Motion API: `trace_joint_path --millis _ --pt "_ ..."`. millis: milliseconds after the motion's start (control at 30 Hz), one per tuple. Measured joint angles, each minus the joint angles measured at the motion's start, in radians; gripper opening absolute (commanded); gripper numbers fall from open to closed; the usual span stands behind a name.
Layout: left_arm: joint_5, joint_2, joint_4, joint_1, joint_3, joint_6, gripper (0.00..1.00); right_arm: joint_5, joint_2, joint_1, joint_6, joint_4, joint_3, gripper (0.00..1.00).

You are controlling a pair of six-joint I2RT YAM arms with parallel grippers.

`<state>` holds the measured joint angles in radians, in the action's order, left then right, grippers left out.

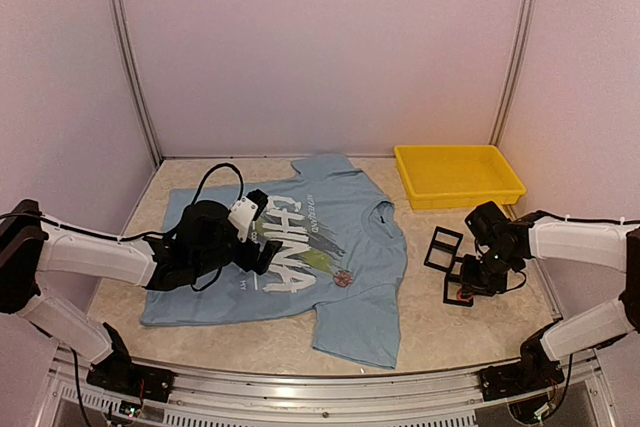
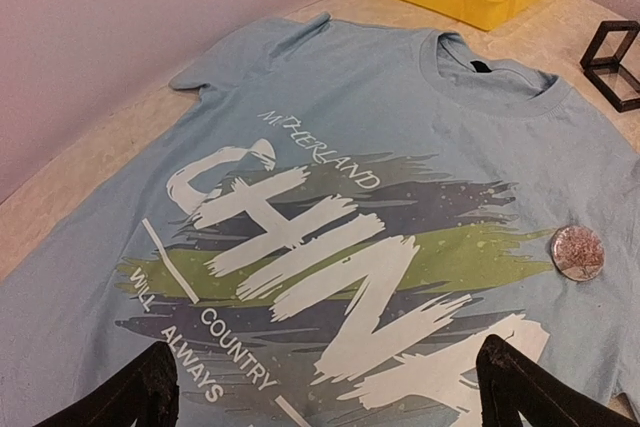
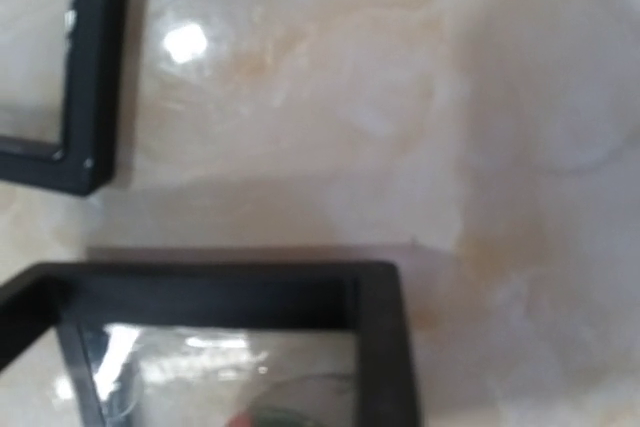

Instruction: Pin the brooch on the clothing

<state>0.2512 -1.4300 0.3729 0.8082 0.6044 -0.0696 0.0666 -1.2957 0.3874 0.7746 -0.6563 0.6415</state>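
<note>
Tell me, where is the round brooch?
In the left wrist view, the brooch sits on the T-shirt, right of the CHINA print, below the collar.

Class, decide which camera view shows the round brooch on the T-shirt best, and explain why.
The left wrist view: the brooch appears large and sharp on the T-shirt. The top view shows it only as a small speck. The right wrist view misses it.

A light blue short-sleeved T-shirt (image 1: pixel 360 317) spread flat, white "CHINA" lettering and green-yellow streaks facing up, small round pinkish glittery brooch (image 2: pixel 578 252) lying on its chest, just beside the print
</note>
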Motion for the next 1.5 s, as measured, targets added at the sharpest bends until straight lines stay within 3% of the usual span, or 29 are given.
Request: trace_joint_path --millis 267,400,700,1000,1200,1333,1433,1500 --pt "0.000 -0.004 0.000 0.003 0.000 -0.004 0.99 -0.007 0.010 0.000 -0.007 -0.039 0.025 0.11" --pt "0.000 -0.007 0.000 0.005 0.000 -0.006 0.99 -0.022 0.023 0.000 -0.010 -0.046 0.033 0.00" --pt "0.001 -0.011 0.000 0.007 0.001 -0.006 0.99 -0.057 0.035 0.000 -0.021 -0.079 0.056 0.00" --pt "0.000 -0.011 -0.001 0.007 0.002 -0.006 0.99 -0.204 0.047 0.035 -0.071 -0.191 0.171 0.00" --pt "-0.005 -0.010 -0.004 0.007 0.004 -0.006 0.99 -0.390 0.033 0.156 -0.120 -0.295 0.349 0.00" --pt "-0.011 -0.005 -0.024 0.010 0.019 -0.002 0.99 -0.456 -0.034 0.245 -0.164 -0.319 0.585 0.00" --pt "-0.011 0.015 -0.055 0.014 0.035 0.008 0.99 -0.372 -0.108 0.304 -0.238 -0.289 0.794 0.00" --pt "-0.011 0.045 -0.083 0.014 0.045 0.020 0.99 -0.212 -0.148 0.365 -0.342 -0.211 0.895 0.00"
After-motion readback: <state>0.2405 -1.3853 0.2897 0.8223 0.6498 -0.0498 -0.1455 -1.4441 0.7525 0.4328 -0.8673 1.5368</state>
